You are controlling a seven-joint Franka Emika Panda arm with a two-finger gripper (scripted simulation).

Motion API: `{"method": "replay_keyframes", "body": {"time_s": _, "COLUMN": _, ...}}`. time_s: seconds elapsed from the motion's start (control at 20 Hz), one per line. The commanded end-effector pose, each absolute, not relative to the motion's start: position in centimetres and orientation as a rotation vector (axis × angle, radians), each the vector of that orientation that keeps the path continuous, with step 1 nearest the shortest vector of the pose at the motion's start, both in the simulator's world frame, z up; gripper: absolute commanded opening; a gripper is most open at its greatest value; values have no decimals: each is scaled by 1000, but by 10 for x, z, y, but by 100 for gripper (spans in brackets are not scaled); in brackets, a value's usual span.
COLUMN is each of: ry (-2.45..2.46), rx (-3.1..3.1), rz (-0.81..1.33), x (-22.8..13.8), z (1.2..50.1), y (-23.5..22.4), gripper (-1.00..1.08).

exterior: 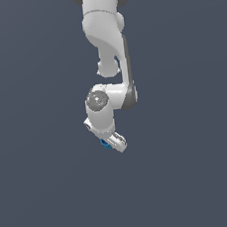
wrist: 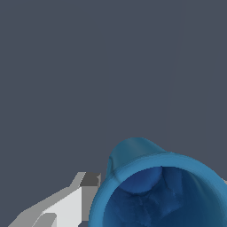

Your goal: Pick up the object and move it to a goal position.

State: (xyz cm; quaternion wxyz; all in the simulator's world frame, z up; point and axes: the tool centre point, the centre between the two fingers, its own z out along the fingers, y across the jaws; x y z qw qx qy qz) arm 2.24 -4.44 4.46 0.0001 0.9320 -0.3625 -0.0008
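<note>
Beneath the white arm (exterior: 106,46), the jaws are clamped on the blue cup (exterior: 106,144).

I see the arm (exterior: 107,51) in glossy white with dark grey joint bands, against a plain slate-grey ground (exterior: 45,193). The cup (wrist: 159,190) beside the white gripper (exterior: 111,141) is bright blue outside, with a darker, mottled blue hollow. The one finger (wrist: 66,206) I can see next to the cup is white with a grey tip.
</note>
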Motion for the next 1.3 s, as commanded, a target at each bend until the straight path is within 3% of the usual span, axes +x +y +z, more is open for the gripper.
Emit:
{"method": "replay_keyframes", "body": {"time_s": 0.0, "ry": -1139, "rx": 2928, "rz": 0, "x": 19, "z": 50, "y": -47, "gripper": -100}}
{"method": "replay_keyframes", "body": {"time_s": 0.45, "ry": -1140, "rx": 2929, "rz": -1, "x": -13, "z": 87, "y": -67, "gripper": -100}}
{"method": "replay_keyframes", "body": {"time_s": 1.25, "ry": -1141, "rx": 2931, "rz": -2, "x": -103, "z": 193, "y": -124, "gripper": -100}}
